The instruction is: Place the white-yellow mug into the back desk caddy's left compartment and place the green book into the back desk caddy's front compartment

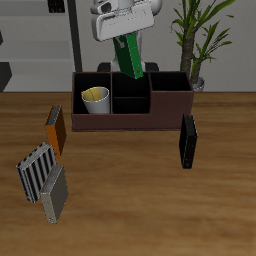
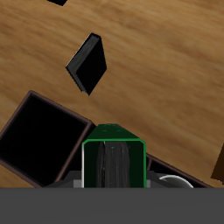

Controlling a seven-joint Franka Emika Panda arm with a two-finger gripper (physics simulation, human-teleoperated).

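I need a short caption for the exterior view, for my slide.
Gripper holds the green book above the back desk caddy; the white-yellow mug sits in its left compartment.

The mug (image 1: 95, 99) sits in the caddy's (image 1: 170, 108) end cell (image 1: 84, 88). The book (image 1: 128, 55) hangs tilted in the pincer (image 1: 126, 36) above the caddy's middle cells. At the caddy's four o'clock another book (image 1: 187, 142) stands on the worktop (image 1: 130, 210).
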